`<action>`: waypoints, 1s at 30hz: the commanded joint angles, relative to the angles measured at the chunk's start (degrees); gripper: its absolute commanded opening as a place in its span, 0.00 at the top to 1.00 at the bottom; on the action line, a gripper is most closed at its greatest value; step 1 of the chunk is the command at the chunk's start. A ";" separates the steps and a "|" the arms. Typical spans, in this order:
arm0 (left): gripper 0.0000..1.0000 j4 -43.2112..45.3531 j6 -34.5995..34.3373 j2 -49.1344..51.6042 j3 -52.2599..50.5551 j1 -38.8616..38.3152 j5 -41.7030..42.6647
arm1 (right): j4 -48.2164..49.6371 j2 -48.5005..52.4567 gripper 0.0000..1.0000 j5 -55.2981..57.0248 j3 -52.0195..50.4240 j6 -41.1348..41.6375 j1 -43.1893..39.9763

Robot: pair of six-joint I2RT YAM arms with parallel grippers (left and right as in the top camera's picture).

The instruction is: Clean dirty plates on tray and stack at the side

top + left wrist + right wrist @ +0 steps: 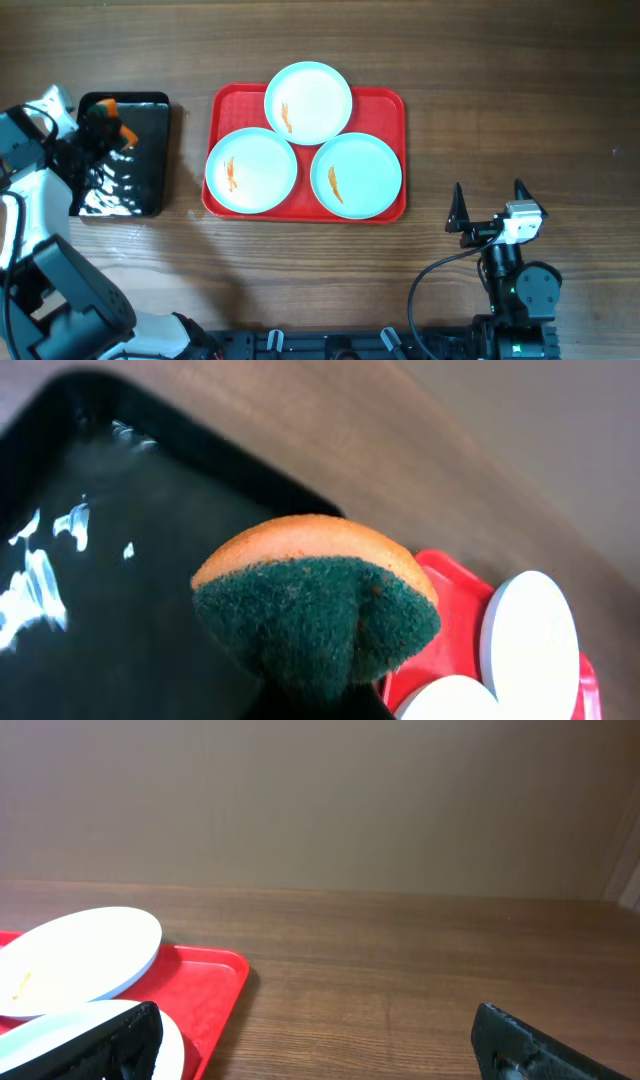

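The overhead camera looks straight down on the whole table from well above. The left wrist camera sits very close over the black tray, looking past a sponge toward the red tray, while the right wrist camera lies low near the tabletop, facing the back wall. All three views share the red tray and the plates.

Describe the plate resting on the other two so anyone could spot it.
Find the red tray at the table's middle, holding three pale plates in a triangle. Yours is the plate farthest from the robot, alone in its row, its rim lying over both neighbours.
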 commanded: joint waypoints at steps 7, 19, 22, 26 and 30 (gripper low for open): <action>0.96 -0.55 3.45 -6.95 0.70 0.31 -9.09 | 0.15 -0.35 0.00 0.37 -0.04 -0.09 -0.24; 0.96 7.74 3.02 -16.96 3.96 0.31 -2.14 | 0.15 -0.35 0.00 0.37 -0.04 -0.09 -0.24; 0.96 -3.26 3.45 -9.55 2.25 0.31 -11.82 | 0.15 -0.35 0.00 0.37 -0.04 -0.09 -0.24; 0.96 -6.19 3.34 -0.87 1.31 0.31 -6.51 | 0.15 -0.35 0.00 0.37 -0.04 -0.09 -0.24; 0.96 3.93 -1.18 -10.56 5.90 0.31 3.10 | 0.15 -0.35 0.00 0.37 -0.04 -0.09 -0.24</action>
